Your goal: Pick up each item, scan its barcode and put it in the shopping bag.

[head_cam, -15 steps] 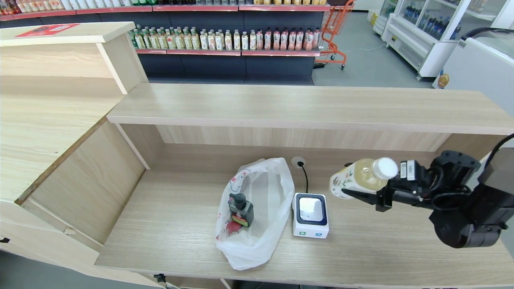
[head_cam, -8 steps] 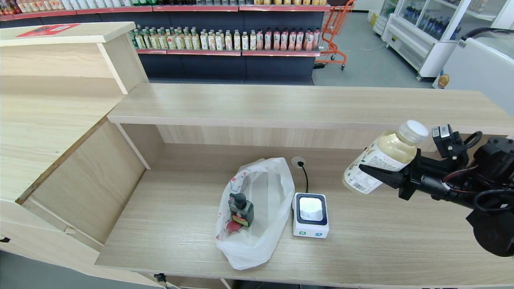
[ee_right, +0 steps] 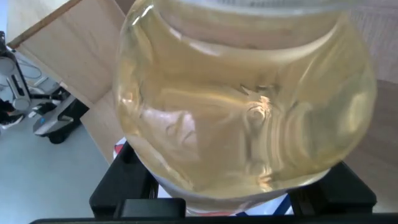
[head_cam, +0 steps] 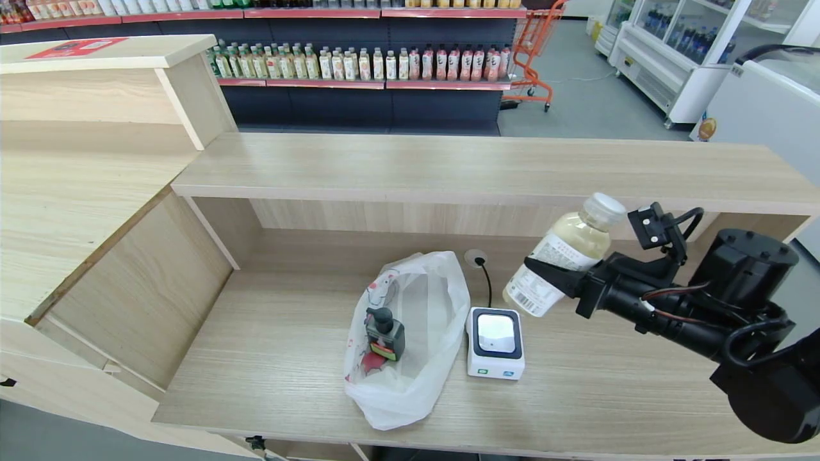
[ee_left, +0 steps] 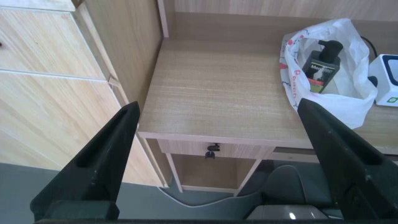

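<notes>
fingers of right gripper clamp tilted bottle — near scanner; left gripper spread wide

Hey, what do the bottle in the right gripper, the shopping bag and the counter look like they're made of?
Bottle: probably clear glossy plastic; pale liquid shows through its wall.
Shopping bag: thin translucent white plastic film, crinkled; the pump bottle inside shows through its open mouth.
Counter: matte light wood-grain board; solid wood or laminate, I cannot tell.
</notes>
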